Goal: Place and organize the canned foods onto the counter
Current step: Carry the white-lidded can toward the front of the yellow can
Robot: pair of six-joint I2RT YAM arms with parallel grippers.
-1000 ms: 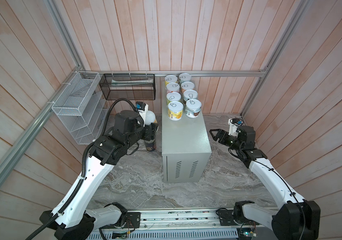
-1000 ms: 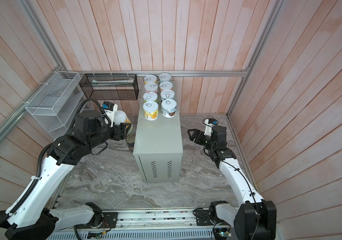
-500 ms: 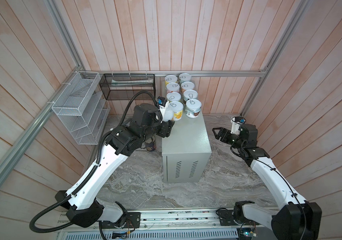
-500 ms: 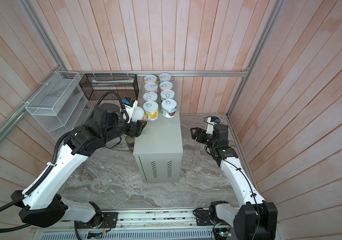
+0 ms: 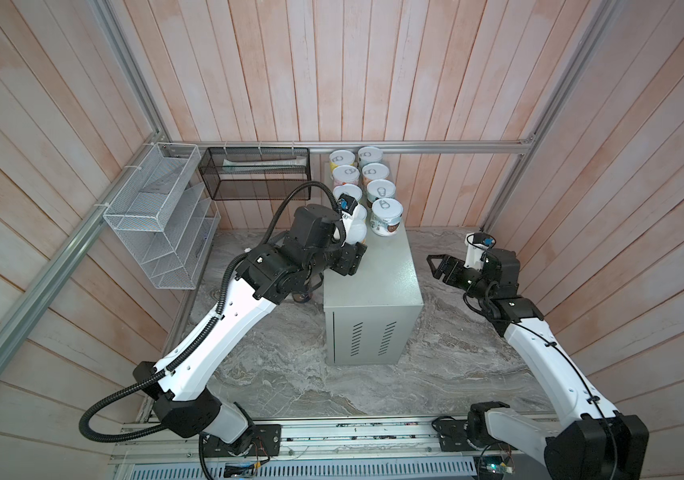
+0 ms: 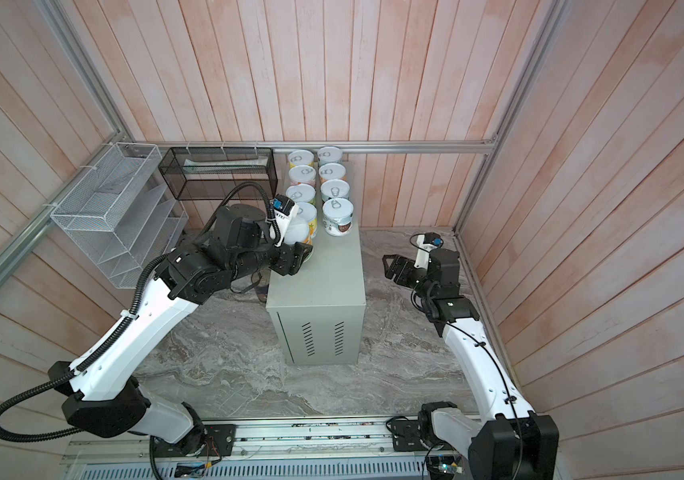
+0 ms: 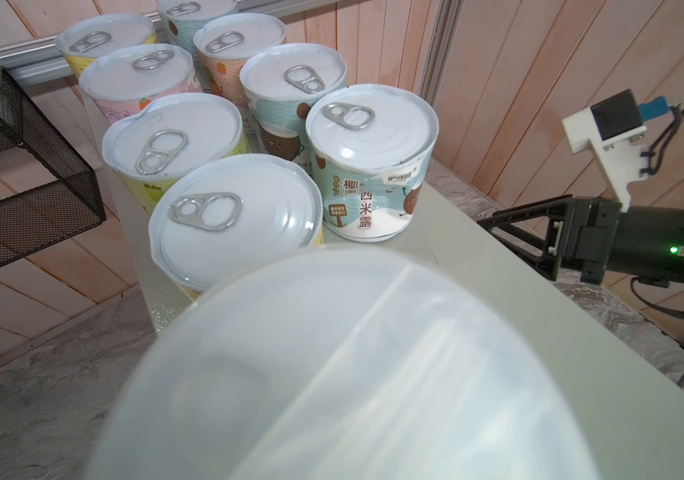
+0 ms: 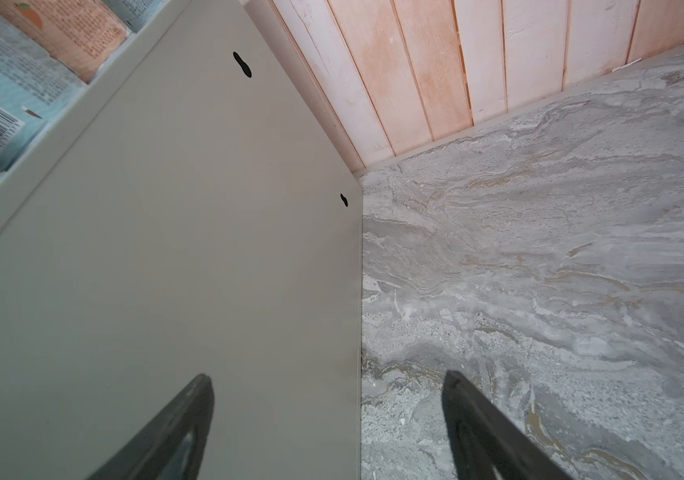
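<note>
Left claw (image 5: 354, 258) at frame centre: I have it clamped on a white-lidded tin (image 7: 352, 374) at the left edge of the grey-green desk (image 5: 381, 278), just below eight tins (image 5: 387, 214) standing in two rows at its upper end. My right claw (image 5: 435, 266), jaws apart and empty, hangs at right, apart from the desk, over marble floor (image 5: 448, 353).

Light even, diffuse, from overhead; shadows soft, faint. Both top views sharp edge to edge. Left wrist view: tin (image 7: 352, 374) at the left jaws a pale out-of-focus blur; lids (image 7: 232, 216) beyond it crisp, mild glare. Tips of the right jaws dark, soft-edged.
</note>
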